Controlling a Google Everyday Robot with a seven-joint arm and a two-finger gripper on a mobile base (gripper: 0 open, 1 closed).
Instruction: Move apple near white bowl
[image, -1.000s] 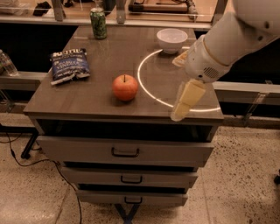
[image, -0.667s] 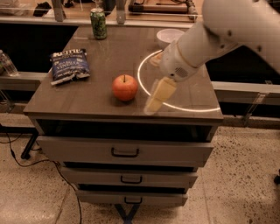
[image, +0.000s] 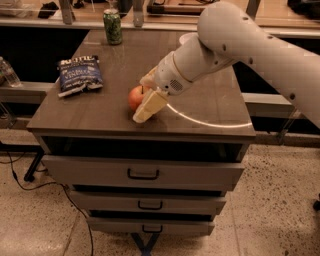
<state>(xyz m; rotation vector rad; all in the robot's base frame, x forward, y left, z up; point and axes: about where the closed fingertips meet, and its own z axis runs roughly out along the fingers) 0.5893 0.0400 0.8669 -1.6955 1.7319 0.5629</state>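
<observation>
We read it as a robotics lab or test bay, not a home. Speckled terrazzo floor (image: 270, 210), loose cable (image: 15, 175) trailing across it. Grey drawer unit (image: 142, 173) serving as the worktop (image: 210, 107), with long benches (image: 280, 102) beside it. White robot arm (image: 240, 35) reaching over; its gripper (image: 142, 100) low at the worktop's middle, jaws spread about an apple (image: 133, 96). Staged snacks: chip bag (image: 79, 75), green can (image: 113, 26).
</observation>
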